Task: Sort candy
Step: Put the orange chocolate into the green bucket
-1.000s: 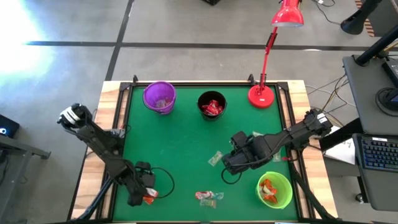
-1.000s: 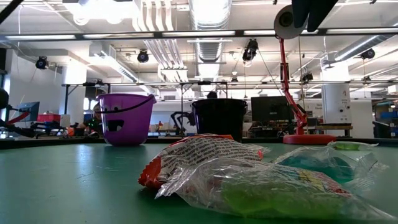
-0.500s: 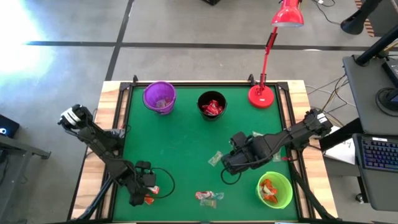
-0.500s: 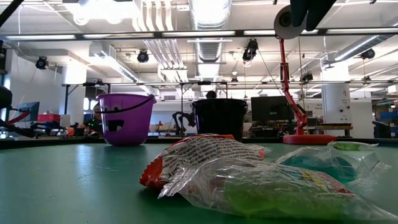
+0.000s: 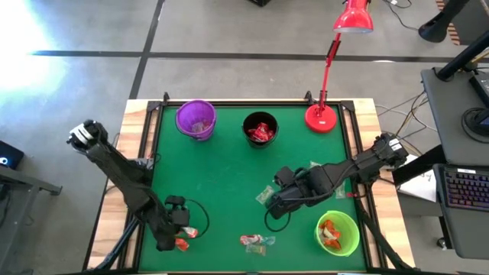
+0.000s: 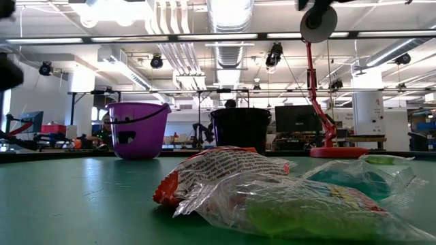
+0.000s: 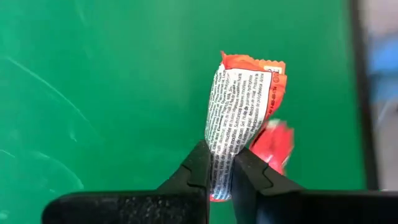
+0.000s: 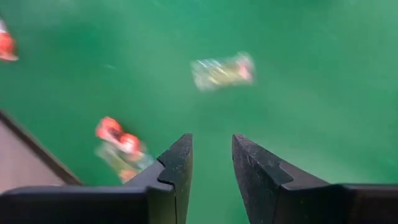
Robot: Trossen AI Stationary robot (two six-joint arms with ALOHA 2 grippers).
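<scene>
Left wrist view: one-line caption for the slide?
Left gripper shut on an orange-red candy wrapper over the green table, a second red candy lying just behind it.

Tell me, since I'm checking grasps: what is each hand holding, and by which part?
The left hand pinches an orange-red candy by one end of its wrapper. The right hand holds nothing; its fingers are apart above the green table.

Crinkly glossy plastic candy point(image 6: 225, 180), matt table point(image 5: 221, 168)
</scene>
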